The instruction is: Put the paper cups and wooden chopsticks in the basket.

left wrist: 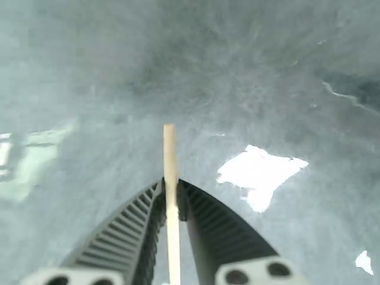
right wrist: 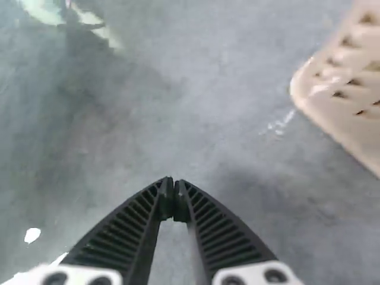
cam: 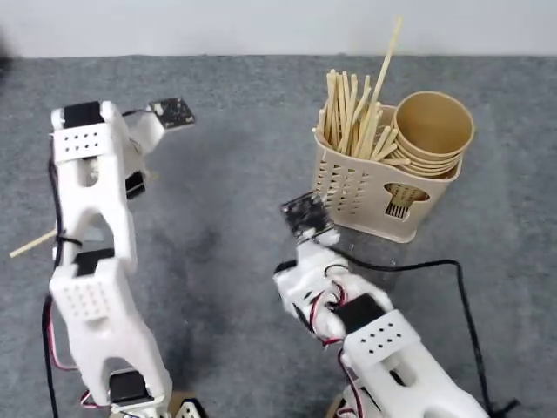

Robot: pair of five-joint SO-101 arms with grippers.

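Now our left gripper [left wrist: 171, 199] is clamped on one wooden chopstick [left wrist: 170, 157], which runs lengthwise along the jaws. We see the basket [cam: 348, 187] in the high view's upper right, well apart across the frame. Our right gripper [right wrist: 173, 199], pinched closed and empty, sits nearer it.

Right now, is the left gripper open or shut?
Shut on a chopstick: the left gripper has its jaws pinching it from both sides.
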